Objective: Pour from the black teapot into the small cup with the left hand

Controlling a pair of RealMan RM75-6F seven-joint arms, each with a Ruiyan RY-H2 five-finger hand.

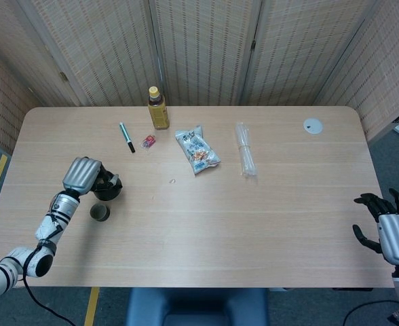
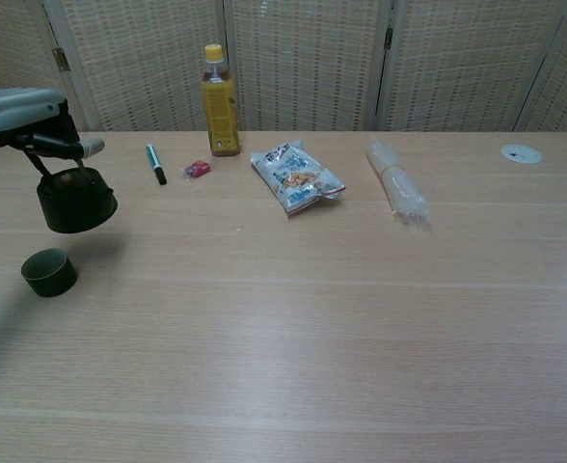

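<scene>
The black teapot (image 2: 74, 201) hangs in the air by its wire handle, held by my left hand (image 2: 25, 120) at the table's left side. In the head view the teapot (image 1: 108, 189) sits just above and behind the small dark cup (image 1: 100, 212), with the left hand (image 1: 83, 175) over its handle. The cup (image 2: 48, 272) stands upright on the table, below and slightly left of the pot in the chest view. The pot looks close to level. My right hand (image 1: 391, 231) hovers off the table's right edge, fingers spread, holding nothing.
Along the back of the table (image 1: 254, 217) lie a yellow-capped bottle (image 1: 158, 109), a green pen (image 1: 126, 136), a small red item (image 1: 148, 141), a snack packet (image 1: 197, 150), a clear plastic bundle (image 1: 245, 157) and a white disc (image 1: 313, 125).
</scene>
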